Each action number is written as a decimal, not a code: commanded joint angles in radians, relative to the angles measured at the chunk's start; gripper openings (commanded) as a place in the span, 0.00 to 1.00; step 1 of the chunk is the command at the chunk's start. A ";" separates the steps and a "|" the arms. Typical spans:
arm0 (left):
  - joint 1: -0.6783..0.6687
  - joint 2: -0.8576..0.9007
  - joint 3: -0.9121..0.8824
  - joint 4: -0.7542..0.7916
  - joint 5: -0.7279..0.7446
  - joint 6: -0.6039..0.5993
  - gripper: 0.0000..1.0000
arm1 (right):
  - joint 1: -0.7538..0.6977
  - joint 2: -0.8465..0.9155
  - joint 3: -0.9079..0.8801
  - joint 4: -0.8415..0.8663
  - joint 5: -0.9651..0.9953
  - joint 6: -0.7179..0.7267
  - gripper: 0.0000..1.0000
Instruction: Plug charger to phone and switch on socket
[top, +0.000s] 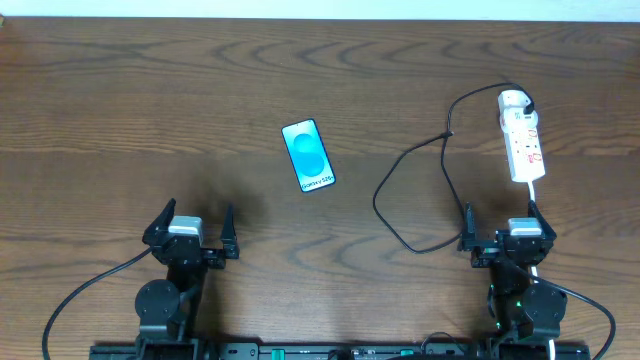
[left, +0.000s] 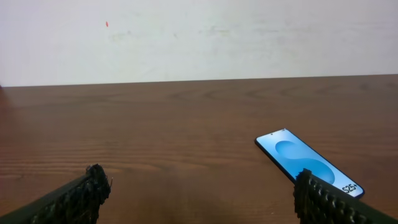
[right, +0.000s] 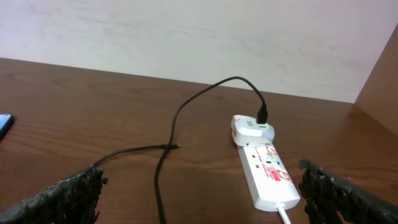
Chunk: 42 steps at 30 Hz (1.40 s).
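The phone (top: 308, 155) lies flat on the table with its blue screen lit and a white band at its near end; it also shows in the left wrist view (left: 305, 163). The white socket strip (top: 522, 147) lies at the right, also in the right wrist view (right: 266, 168). The charger cable (top: 415, 185) is plugged into the strip's far end through a white adapter (right: 247, 129) and loops left over the table; its connector tip (right: 175, 147) lies loose, far from the phone. My left gripper (top: 195, 228) is open and empty, near the phone's left. My right gripper (top: 505, 228) is open and empty, just in front of the strip.
The strip's white cord (right: 287, 216) runs toward my right arm. A pale wall (left: 199, 37) stands behind the table's far edge. Thick black robot cables (top: 80, 295) trail from both grippers toward the front edge.
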 joint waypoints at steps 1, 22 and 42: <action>0.004 0.000 -0.018 -0.032 0.016 0.007 0.97 | -0.002 -0.004 -0.002 -0.004 0.011 0.014 0.99; 0.004 0.000 -0.018 -0.032 0.016 0.007 0.97 | -0.002 -0.004 -0.002 -0.004 0.011 0.014 0.99; 0.004 0.000 -0.018 -0.032 0.016 0.007 0.97 | -0.002 -0.004 -0.002 -0.004 0.011 0.014 0.99</action>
